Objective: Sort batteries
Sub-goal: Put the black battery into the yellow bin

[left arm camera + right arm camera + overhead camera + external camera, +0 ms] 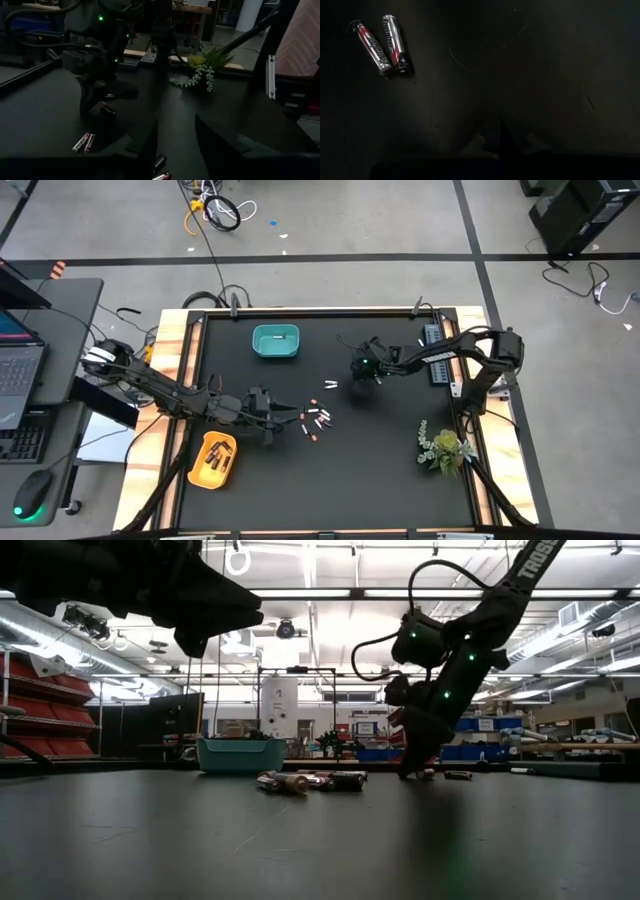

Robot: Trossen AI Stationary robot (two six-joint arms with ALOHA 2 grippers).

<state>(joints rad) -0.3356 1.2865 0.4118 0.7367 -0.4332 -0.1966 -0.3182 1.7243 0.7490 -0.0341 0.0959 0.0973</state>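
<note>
Several small batteries [316, 420] lie loose on the black mat, and they also show in the low view [310, 780]. Two red-and-silver batteries [382, 44] lie apart from them, near my right gripper [362, 380]. That gripper is down at the mat, its fingers shut, with a dark battery [108, 109] at their tips. My left gripper [175, 150] is open and hangs above the near-left end of the cluster; two batteries [160, 164] show below its gap. The yellow bin [213, 458] holds several batteries. The teal bin [275, 342] stands at the far side. My right gripper has a dark battery [108, 109] at its fingertips, which point down onto the mat. The battery sticks out level to one side, close over the mat. Its own wrist view is too dark to show the place of contact, so the hold is not plain.
A green plant sprig [443, 448] lies at the mat's right edge. A grey ribbed strip [434, 352] lies at the far right. Wooden rails [170, 370] frame the mat. A desk with a laptop and mouse stands beyond the table's left side.
</note>
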